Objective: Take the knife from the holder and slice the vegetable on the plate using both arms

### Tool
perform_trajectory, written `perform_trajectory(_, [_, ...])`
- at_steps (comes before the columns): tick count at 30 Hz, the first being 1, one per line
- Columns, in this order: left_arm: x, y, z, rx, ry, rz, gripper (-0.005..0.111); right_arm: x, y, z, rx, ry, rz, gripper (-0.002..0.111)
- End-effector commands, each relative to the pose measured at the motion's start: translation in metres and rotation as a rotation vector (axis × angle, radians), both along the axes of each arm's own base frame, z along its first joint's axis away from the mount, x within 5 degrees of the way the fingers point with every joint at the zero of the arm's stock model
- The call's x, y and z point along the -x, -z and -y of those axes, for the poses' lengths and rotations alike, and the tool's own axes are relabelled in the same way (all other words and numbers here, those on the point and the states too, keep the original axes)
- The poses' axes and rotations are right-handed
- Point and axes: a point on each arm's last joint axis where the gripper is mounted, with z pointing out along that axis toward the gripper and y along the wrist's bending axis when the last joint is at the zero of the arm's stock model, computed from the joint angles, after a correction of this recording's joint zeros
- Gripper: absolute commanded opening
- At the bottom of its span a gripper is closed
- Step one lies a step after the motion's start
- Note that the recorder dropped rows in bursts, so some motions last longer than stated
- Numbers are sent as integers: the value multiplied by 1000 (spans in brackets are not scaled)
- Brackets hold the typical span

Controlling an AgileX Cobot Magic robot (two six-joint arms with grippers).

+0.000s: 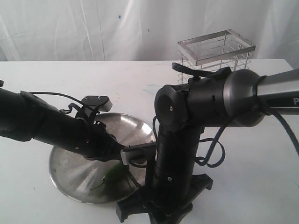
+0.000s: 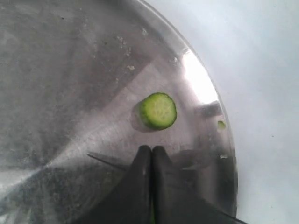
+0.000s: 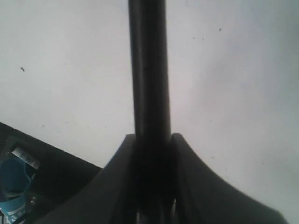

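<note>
Steel plate (image 1: 70,170) sits nearest on the white table (image 1: 252,177), with the green vegetable (image 1: 112,175) on it by the left gripper (image 2: 152,151), whose fingers are pressed together. Beside it the right gripper (image 3: 150,140) clamps the black knife (image 3: 149,70). Farther back stands the wire holder (image 1: 216,46), then a white curtain (image 1: 70,28).

1. A white table (image 1: 126,79) carries everything; its top is plain, with a few faint specks.
2. A round steel plate (image 1: 65,168) lies flat on it, toward the near left.
3. A tall wire holder (image 1: 217,46) stands upright on it at the far right, well apart from the plate.
</note>
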Motion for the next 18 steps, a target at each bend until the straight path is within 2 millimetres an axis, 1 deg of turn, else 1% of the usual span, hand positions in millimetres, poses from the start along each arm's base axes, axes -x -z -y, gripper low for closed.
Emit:
perform_trajectory(1, [1,11,2,31,-13,-64,0,-2,-3,-1,-25,6,26,0])
perform_trajectory(5, [1,18,4,39,-16,-94,0,-2,-3,-1,-30,9,33,0])
perform_trajectory(10, [0,18,3,38,-16,-92,0,-4,-2,-3,-42,15,54,0])
perform_trajectory(18, [-2,16,4,41,-16,-84,0,-3,-3,-2,-33,10,40,0])
